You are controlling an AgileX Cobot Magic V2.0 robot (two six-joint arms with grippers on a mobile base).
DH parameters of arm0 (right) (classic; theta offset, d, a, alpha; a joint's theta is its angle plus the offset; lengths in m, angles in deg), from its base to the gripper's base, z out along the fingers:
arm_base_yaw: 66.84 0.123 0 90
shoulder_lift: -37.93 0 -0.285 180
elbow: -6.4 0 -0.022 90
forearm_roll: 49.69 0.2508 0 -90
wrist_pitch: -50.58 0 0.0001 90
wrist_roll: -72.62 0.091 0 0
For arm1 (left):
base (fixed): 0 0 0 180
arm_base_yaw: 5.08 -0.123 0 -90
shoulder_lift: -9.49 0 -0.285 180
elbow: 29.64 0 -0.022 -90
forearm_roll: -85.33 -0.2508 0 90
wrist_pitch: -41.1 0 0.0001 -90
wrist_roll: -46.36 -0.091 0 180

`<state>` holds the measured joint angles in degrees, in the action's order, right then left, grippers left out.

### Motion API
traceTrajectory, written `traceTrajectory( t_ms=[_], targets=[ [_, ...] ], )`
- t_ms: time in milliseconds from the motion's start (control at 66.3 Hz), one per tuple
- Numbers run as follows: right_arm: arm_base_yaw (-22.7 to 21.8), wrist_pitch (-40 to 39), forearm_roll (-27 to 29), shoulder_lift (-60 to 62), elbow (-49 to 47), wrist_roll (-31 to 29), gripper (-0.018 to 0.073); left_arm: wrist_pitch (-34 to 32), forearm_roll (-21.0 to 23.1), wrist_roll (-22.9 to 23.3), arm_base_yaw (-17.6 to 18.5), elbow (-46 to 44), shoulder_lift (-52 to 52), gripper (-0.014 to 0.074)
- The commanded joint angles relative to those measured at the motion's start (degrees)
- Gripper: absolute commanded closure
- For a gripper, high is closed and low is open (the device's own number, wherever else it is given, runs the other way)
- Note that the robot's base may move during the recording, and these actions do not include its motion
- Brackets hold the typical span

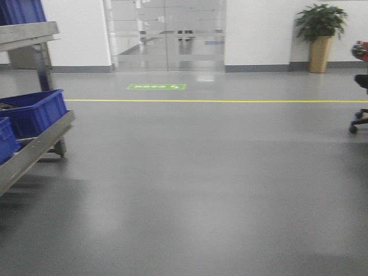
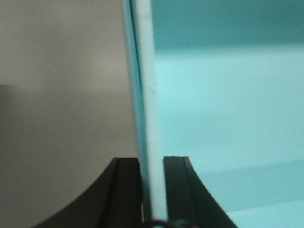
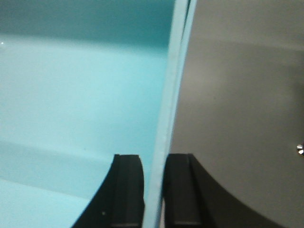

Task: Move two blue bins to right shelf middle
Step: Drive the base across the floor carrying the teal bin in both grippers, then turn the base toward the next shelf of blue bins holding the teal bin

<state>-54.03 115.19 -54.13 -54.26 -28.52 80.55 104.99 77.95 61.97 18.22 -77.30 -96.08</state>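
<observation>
Left wrist-mounted view: left gripper (image 2: 152, 164) clenched on one thin wall of the blue bin (image 2: 228, 118); right gripper (image 3: 153, 159) pinching the opposite wall. Hangs between both arms over grey floor (image 2: 61, 95). Risks slipping or twisting if either pinch loosens or the arms drift apart.

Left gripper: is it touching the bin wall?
Touching. The left wrist view shows the left gripper closed on the bin wall, a black finger pressed against each face, no gap.
</observation>
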Motion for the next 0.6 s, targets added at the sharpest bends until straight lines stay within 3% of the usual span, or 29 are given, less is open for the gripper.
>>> traceTrajectory(
  t_ms=[0,588],
  targets=[
    [0.4,-5.0,4.8,0.9,-0.9,-1.1,0.0724,-7.9,1.6,-0.4,0.4,-1.1,0.6,0.0708],
    [0.4,-5.0,4.8,0.9,-0.9,-1.1,0.0724,-7.9,1.6,-0.4,0.4,-1.1,0.6,0.0708]
  ],
)
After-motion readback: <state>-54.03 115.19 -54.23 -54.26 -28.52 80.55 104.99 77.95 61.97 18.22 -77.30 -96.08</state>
